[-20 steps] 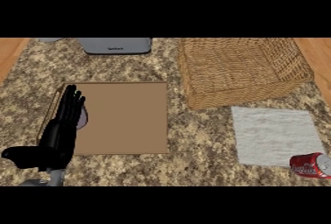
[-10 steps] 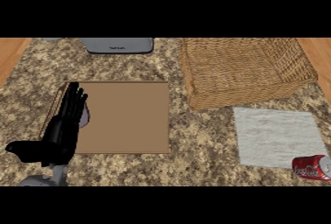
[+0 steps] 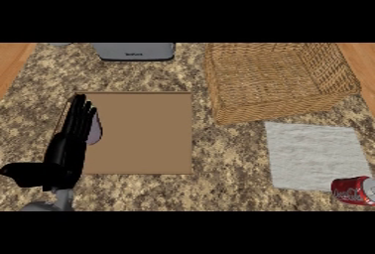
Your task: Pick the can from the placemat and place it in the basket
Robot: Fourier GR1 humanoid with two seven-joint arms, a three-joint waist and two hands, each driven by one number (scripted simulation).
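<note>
A red can (image 3: 353,190) lies on its side at the lower right, at the corner of a pale grey placemat (image 3: 316,155), partly cut off by the view's edge. A woven wicker basket (image 3: 242,99) stands at the upper right, just behind that mat, and nothing shows inside it. My left hand (image 3: 67,150) rests open at the lower left, fingers straight, over the left edge of a brown mat (image 3: 143,132). A small grey-purple thing (image 3: 95,133) peeks out from under its fingers. The right hand is out of sight.
A grey appliance (image 3: 134,50) sits at the counter's back edge, left of the basket. Wooden strips (image 3: 13,62) border the speckled counter on both sides.
The view has drifted slightly, so everything sits a little to the right. The left hand has eased downward a bit. The can has not moved on the counter.
</note>
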